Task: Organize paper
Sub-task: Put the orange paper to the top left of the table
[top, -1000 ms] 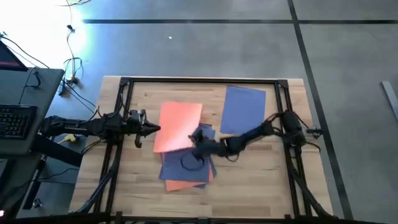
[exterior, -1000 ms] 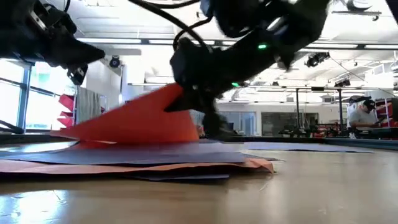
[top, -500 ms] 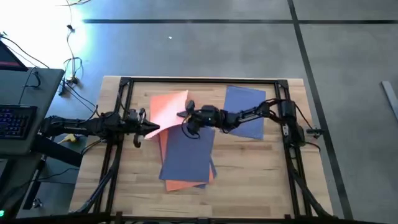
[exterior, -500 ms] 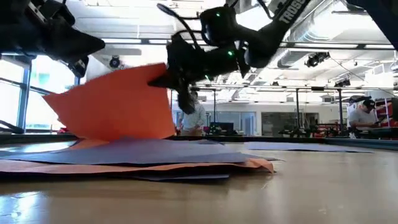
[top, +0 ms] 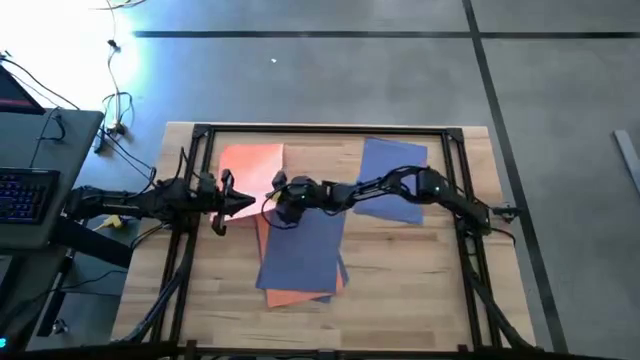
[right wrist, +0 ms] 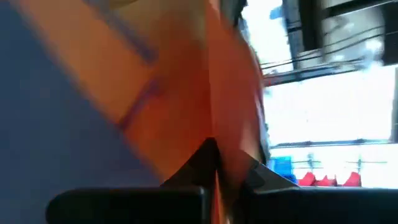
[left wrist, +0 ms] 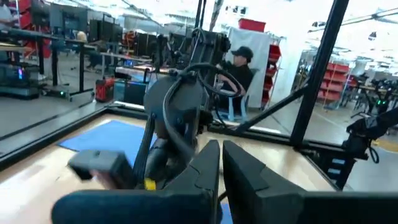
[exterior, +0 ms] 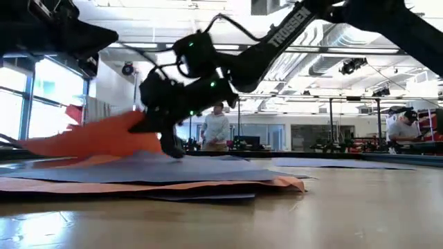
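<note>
My right gripper (top: 277,189) reaches across to the table's left half and is shut on an orange sheet of paper (top: 250,165), which shows orange in the low view (exterior: 90,138) too. At the table's middle lies a pile: a purple-blue sheet (top: 300,245) on top, with orange edges (top: 300,297) showing under it. A single blue sheet (top: 392,178) lies flat at the far right. My left gripper (top: 243,205) hovers shut at the left, over the near left part of the orange sheet, touching nothing. My right gripper pinches the orange sheet between its two fingers at its near right corner (right wrist: 214,134), one layer. The fingers come from the table's right, about level. The sheet slants down from the fingers (exterior: 154,123) toward the table's left; I cannot tell whether its low end (exterior: 31,145) touches the wood.
A black frame (top: 320,130) runs along the table's far edge and both sides. Bare wood shows at the near left and near right of the pile. A desk with a keyboard (top: 25,195) stands left of the table. People stand in the room behind.
My right gripper has carried the orange sheet off the pile, toward the table's far edge and then its left edge. The sheet rose steeply, and now hangs lower over the far left of the table. The purple-blue sheet below is uncovered.
</note>
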Motion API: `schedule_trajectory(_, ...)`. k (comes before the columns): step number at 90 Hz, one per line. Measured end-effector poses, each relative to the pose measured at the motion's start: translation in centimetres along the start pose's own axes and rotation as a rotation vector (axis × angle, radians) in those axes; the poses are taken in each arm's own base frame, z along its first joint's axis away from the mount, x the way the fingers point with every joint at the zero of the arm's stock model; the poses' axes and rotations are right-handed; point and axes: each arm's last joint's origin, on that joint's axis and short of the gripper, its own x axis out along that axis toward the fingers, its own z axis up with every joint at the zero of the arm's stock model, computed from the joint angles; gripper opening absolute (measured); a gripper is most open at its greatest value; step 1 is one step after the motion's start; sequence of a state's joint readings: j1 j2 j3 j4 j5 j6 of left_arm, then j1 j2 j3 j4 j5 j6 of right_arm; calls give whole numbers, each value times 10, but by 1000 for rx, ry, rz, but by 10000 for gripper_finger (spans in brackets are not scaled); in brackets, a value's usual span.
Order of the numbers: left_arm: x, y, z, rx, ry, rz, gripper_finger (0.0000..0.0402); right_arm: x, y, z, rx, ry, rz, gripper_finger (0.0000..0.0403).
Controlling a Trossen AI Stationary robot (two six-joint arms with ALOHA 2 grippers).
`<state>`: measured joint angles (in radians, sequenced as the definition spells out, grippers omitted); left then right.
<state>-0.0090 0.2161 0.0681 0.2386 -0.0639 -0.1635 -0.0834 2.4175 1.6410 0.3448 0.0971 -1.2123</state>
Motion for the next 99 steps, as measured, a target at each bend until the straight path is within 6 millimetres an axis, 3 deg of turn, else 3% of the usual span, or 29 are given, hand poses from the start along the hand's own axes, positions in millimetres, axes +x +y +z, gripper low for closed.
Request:
schedule_trajectory(42, 0, 0, -1, 1, 12, 2, 0, 1, -3, -7, 98, 13, 3, 16)
schedule_trajectory(52, 0, 0, -1, 1, 9, 3, 0, 1, -3, -7, 155, 12, 5, 62)
schedule_trajectory(78, 0, 0, -1, 1, 8, 4, 0, 1, -10, -1, 275, -24, -7, 225)
schedule_trajectory(99, 0, 0, -1, -15, 8, 6, 0, 1, -16, -1, 268, 88, -11, 298)
